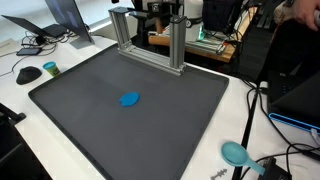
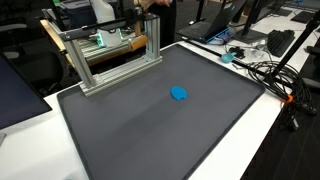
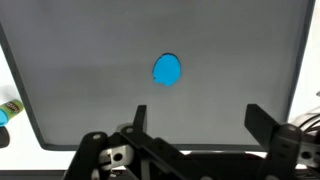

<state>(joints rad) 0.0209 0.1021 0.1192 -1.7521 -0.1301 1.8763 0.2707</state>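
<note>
Across a white table [image 1: 15, 100], a dark grey mat [image 1: 90, 110] is lying flat and taking up most of the work surface in both exterior views. Along the mat's far edge an aluminium frame [image 1: 150, 40] of upright posts and a crossbar is standing. Beyond it, desks with screens and equipment are filling the room. An open laptop [image 1: 65, 15] is sitting at the table's corner with a dark mouse [image 1: 28, 73] near it. Black cables [image 1: 255, 120] are trailing off the opposite side, close to a teal round object [image 1: 235, 152] that is resting just off the mat.

A small blue object [image 1: 130, 99], flat and oval, is lying alone near the middle of the mat, well apart from the frame and from every edge.

The arm cannot be made out in the exterior views, so its pose is being read from the wrist view. The camera is looking down on the mat from well above it. The gripper [image 3: 200, 125] is entering from the bottom of that view and hanging over the near part of the mat. Its two dark fingers [image 3: 140, 118] are standing spread wide, with bare mat showing between them. The claw is gripping nothing and touching nothing. The blue object is lying ahead of the fingertips, closer to the line of one finger than the other, and well apart from both.
</note>
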